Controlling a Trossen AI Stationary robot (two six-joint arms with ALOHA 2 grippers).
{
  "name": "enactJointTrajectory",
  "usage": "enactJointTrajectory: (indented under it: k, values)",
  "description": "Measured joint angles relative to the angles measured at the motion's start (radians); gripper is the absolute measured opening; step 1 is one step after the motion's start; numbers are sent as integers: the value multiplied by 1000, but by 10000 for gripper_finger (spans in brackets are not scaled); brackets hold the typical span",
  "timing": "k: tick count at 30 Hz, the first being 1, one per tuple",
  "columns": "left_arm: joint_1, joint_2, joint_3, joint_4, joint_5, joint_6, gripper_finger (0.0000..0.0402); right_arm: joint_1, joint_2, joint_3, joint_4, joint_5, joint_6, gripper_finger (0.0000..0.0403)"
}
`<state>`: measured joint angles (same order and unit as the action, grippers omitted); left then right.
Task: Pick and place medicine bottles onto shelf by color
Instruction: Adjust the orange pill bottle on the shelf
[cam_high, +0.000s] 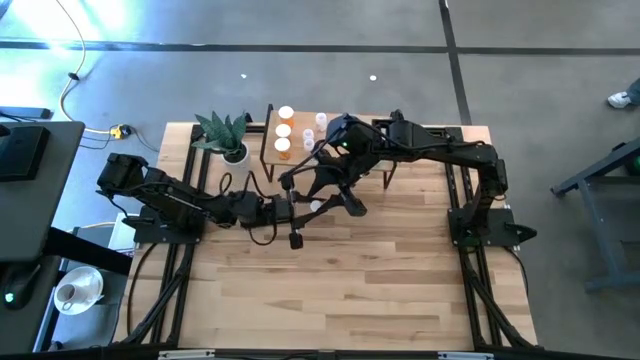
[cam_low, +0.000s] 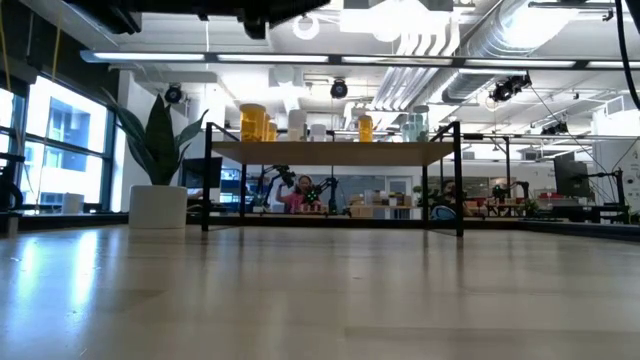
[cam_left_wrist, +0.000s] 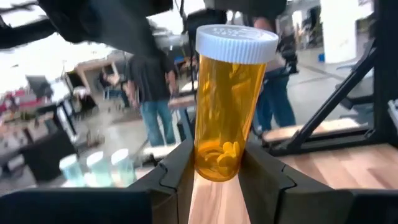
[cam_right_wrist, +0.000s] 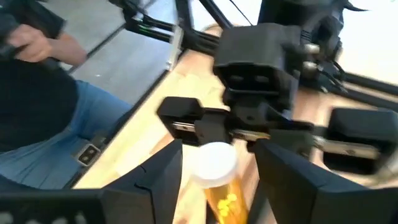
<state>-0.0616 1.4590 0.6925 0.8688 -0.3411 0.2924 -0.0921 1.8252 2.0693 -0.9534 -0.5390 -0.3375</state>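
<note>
My left gripper is shut on an orange medicine bottle with a white cap, held above the table's middle. My right gripper is open above it, with a finger on either side of the bottle's white cap; no touch shows. The shelf stands at the table's far edge. On it stand orange bottles at its left, white ones and pale green ones. My left gripper pinches the orange bottle's lower end between its two fingers. The fingers lie about level, coming from the table's left, across the bottle. The bottle stands upright with its cap up, lifted clear of the table.
A potted green plant in a white pot stands left of the shelf. Three pale bottles show beyond my left gripper. People stand in the room behind the table. Bare tabletop lies toward the near edge.
</note>
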Motion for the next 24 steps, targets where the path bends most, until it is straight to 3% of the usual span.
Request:
enactJointTrajectory:
  k: [11,15,24]
  values:
    - [0,0,0,-300,-12,-311,100,-21,0,-1,-61,165,-1,201]
    - [0,0,0,-380,-3,-408,101,-19,1,-57,-93,173,-38,201]
    - [0,0,-1,-425,-3,-439,101,4,2,-203,-5,159,-46,201]
